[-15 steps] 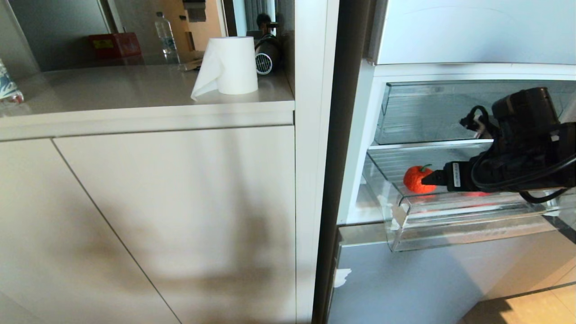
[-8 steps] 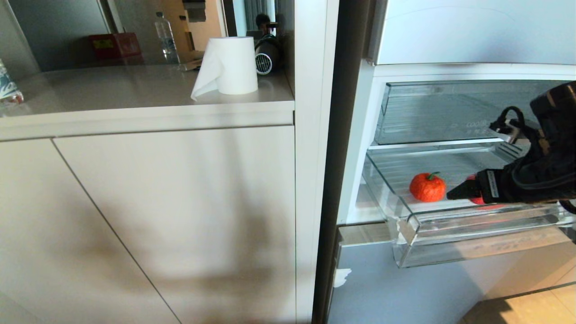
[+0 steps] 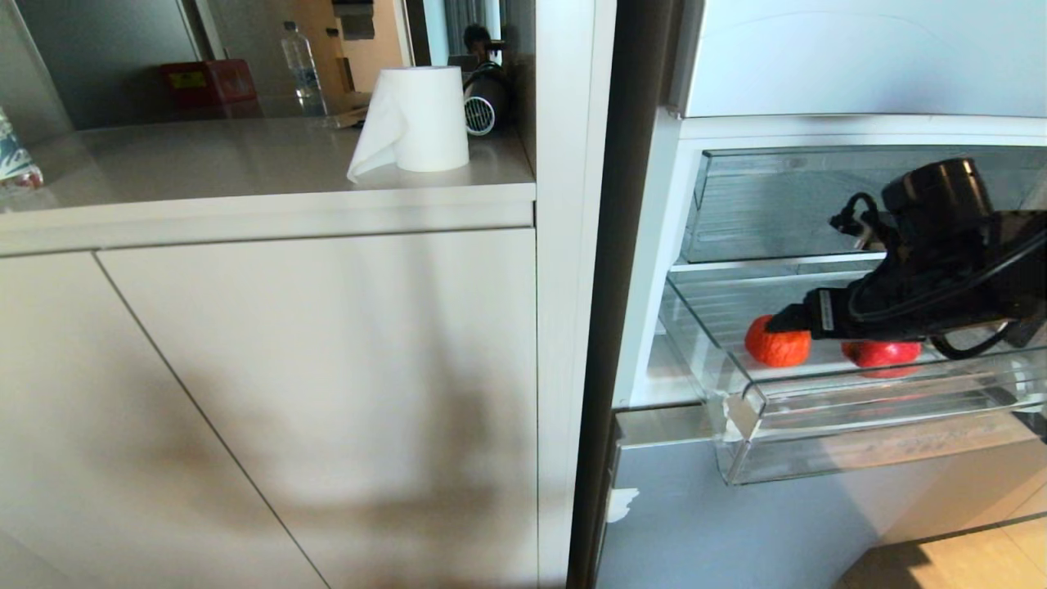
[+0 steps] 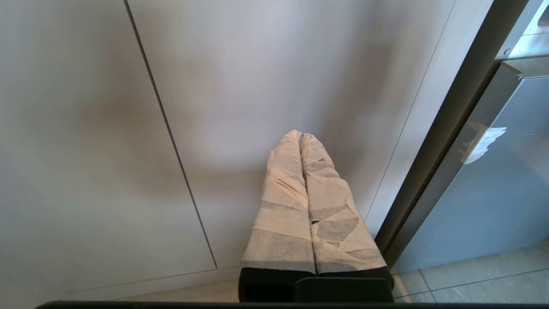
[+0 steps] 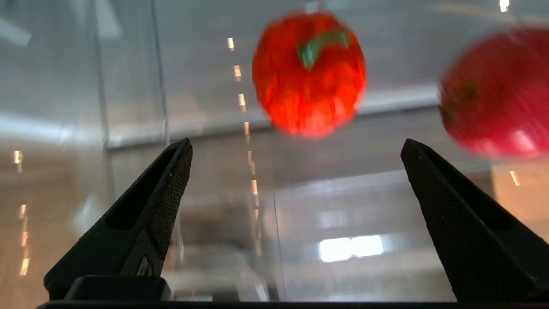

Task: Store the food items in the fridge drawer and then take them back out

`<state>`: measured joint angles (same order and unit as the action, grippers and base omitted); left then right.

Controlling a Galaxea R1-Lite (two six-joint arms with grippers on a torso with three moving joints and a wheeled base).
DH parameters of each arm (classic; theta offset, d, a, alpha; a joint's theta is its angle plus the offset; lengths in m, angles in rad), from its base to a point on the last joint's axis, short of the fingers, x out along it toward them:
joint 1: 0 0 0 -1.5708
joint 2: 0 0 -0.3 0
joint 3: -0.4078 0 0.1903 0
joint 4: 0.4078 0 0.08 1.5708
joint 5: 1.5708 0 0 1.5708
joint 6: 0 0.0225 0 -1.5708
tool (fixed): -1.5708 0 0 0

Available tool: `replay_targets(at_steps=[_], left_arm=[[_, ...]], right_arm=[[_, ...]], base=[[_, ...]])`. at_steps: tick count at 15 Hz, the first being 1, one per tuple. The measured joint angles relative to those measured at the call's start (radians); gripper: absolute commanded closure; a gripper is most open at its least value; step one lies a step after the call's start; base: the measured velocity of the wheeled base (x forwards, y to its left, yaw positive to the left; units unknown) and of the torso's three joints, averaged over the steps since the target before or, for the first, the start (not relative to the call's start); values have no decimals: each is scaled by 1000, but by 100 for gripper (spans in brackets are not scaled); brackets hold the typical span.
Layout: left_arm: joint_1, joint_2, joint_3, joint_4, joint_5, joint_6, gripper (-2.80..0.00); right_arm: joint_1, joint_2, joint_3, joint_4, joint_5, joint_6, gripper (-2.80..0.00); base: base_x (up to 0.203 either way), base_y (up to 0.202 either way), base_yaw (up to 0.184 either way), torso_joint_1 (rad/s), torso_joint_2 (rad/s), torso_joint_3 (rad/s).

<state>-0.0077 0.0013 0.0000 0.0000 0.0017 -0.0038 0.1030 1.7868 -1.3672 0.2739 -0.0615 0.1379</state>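
So from where I'm driving this thing, the right gripper (image 5: 296, 150) is hanging over the fridge drawer (image 3: 859, 401), the lower clear bin, which is pulled out with its curled front lip facing me. Fingers (image 5: 165, 189) are spread wide apart with nothing between them, just the bin's plastic showing through the gap.

The fuzzy orange-red fruit (image 5: 309, 73) sits just ahead of the fingertips and roughly centred between them, green stem on top, not touching either finger as far as I can see. The red apple (image 5: 497, 92) is off past the other finger, out to the side of the gripper's line, close to the fuzzy fruit but apart from it. In the head view the gripper's tip (image 3: 781, 321) overlaps the top of the fuzzy fruit (image 3: 773, 348), and the arm's body covers part of the apple (image 3: 882, 354), so both are partly hidden there. Wrist picture is smeared, so I honestly can't tell how far above the fruit the tips are.

Both pieces rest on the drawer's floor. The upper clear bin (image 3: 777, 204) is behind and above the gripper.

Left gripper (image 4: 300, 137) is parked low, facing the cabinet door (image 4: 257, 86), its taped fingers pressed together, holding nothing.

On the counter (image 3: 245, 164) there's a paper towel roll (image 3: 421, 119).
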Motion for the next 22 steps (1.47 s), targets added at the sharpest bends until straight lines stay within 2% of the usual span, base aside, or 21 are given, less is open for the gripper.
replay_targets(at_steps=[3, 7, 11, 12, 18, 22], left_arm=[[0, 0, 0, 0, 0, 0, 0], [0, 0, 0, 0, 0, 0, 0], [0, 0, 0, 0, 0, 0, 0], [0, 0, 0, 0, 0, 0, 0], [0, 0, 0, 0, 0, 0, 0], [0, 0, 0, 0, 0, 0, 0]], right_arm=[[-1, 91, -13, -119, -2, 0, -280], [-4, 176, -17, -212, -5, 3, -280], [-15, 234, -39, -219, -6, 4, -280], [-19, 244, -44, -219, -5, 4, 0], [-31, 252, -53, -221, -5, 4, 0], [-33, 189, -50, -230, -7, 7, 0]], base=[[0, 0, 0, 0, 0, 0], [0, 0, 0, 0, 0, 0], [0, 0, 0, 0, 0, 0], [0, 0, 0, 0, 0, 0], [0, 0, 0, 0, 0, 0], [0, 0, 0, 0, 0, 0]])
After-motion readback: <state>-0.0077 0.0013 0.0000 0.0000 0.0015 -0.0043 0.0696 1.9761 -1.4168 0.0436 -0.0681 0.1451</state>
